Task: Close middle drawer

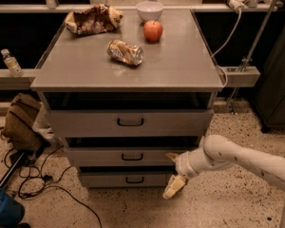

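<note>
The middle drawer (pixel 133 156) is a shallow grey metal drawer with a low front panel and a small black loop handle. It stands pulled out a little from the grey cabinet, with a dark gap above its front. My gripper (pixel 174 173) is at the right end of that front panel, on a white arm coming in from the lower right. It is open and holds nothing. Its upper finger (pixel 172 156) is at the drawer's front panel; its lower finger (pixel 174 187) hangs down by the bottom drawer (pixel 128 179).
The taller top drawer (pixel 130 122) is also pulled out. On the cabinet top (pixel 180 68) lie a crushed can (pixel 125 52), an apple (pixel 153 31), a white bowl (pixel 149 9) and a crumpled bag (pixel 92 19). A brown bag (pixel 21 120), cables and a blue object (pixel 4 209) lie on the floor at left.
</note>
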